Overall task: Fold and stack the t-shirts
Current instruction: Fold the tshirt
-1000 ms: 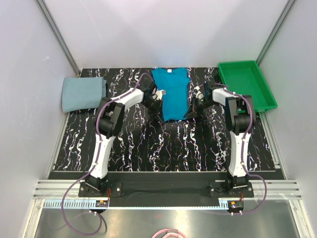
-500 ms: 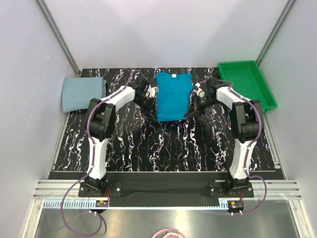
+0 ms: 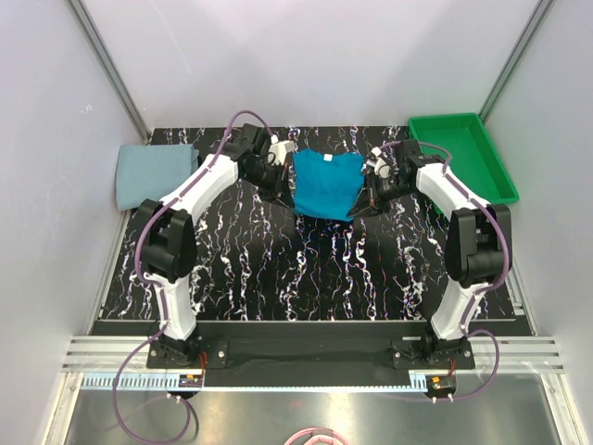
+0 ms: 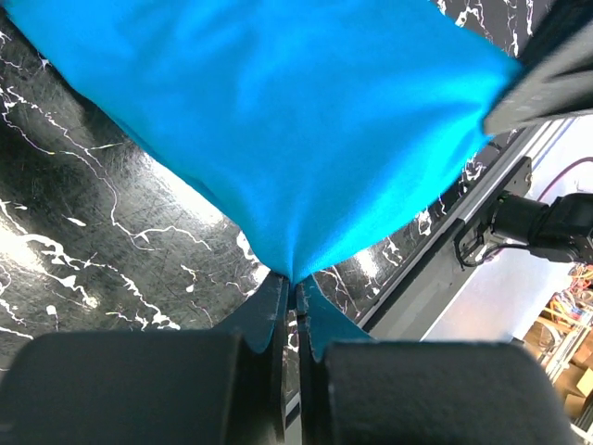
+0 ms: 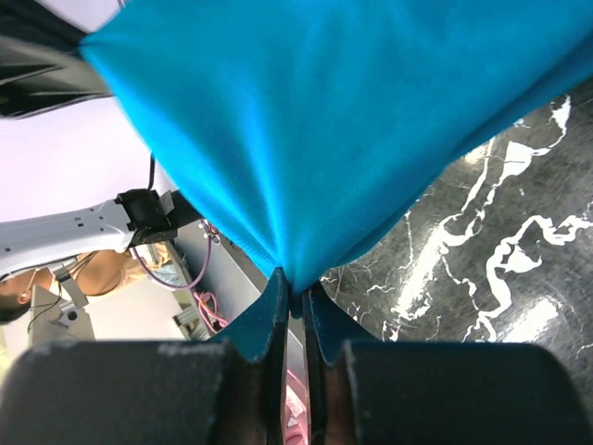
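Far left, back of the table [image 3: 306, 269]: pale grey-blue t-shirt [image 3: 156, 174], folded into a flat rectangle. It lies on the black marbled top by the left edge, well apart from both arms.

The left arm reaches forward and inward toward back-centre. Left gripper [image 4: 296, 298]: jaws pinched tight on a near corner of the teal t-shirt [image 3: 326, 184], with creases fanning out from the pinch and the cloth pulled taut.

The teal t-shirt is at back-centre, between the two grippers. The collar end with a small white label points to the back wall, and the hem faces the arms. Both near corners are gathered in the grippers. In the wrist views the cloth spans stretched above the marbled surface. Can't tell whether the collar end touches the table.

Right gripper [image 5: 294, 289]: jaws closed on the other near corner, with the same fan of creases. The right arm bends in from the right side. The grippers sit about level with each other, one at each side of the shirt.

Far right, back corner: green tray [image 3: 460, 158] on the table, near the right arm and apart from the teal t-shirt.
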`<move>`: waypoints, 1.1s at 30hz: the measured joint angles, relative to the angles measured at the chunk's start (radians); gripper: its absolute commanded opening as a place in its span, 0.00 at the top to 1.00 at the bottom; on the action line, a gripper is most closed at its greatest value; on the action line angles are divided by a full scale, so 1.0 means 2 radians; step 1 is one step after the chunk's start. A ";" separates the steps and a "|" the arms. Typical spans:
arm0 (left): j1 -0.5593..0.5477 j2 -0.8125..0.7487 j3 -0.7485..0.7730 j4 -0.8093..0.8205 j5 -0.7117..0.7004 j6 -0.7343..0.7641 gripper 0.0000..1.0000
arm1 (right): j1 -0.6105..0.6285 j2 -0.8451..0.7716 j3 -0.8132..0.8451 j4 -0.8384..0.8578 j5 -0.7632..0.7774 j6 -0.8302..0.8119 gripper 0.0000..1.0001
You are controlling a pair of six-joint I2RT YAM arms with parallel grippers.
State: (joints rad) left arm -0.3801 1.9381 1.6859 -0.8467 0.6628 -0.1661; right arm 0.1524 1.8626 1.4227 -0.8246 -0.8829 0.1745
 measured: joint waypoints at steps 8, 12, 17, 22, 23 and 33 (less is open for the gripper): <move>-0.001 0.028 0.059 -0.020 -0.007 0.010 0.96 | -0.002 -0.023 0.023 -0.001 0.006 0.004 0.98; -0.001 0.062 0.115 -0.017 -0.019 0.021 0.96 | -0.008 -0.015 0.060 0.003 0.019 0.004 1.00; -0.001 0.099 0.161 -0.013 -0.041 0.037 1.00 | -0.016 0.024 0.117 0.016 0.046 0.002 1.00; -0.002 0.125 0.193 -0.013 -0.063 0.054 1.00 | -0.019 0.068 0.167 0.022 0.073 0.000 1.00; -0.002 0.130 0.201 -0.012 -0.068 0.057 1.00 | -0.019 0.073 0.174 0.023 0.077 0.000 1.00; -0.003 0.177 0.288 0.002 -0.117 0.082 1.00 | -0.019 0.132 0.261 0.040 0.113 -0.010 1.00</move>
State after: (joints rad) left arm -0.3859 2.2913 2.2620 -0.8436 0.4286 -0.0013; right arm 0.1150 2.1265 1.9446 -0.7448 -0.6563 0.1551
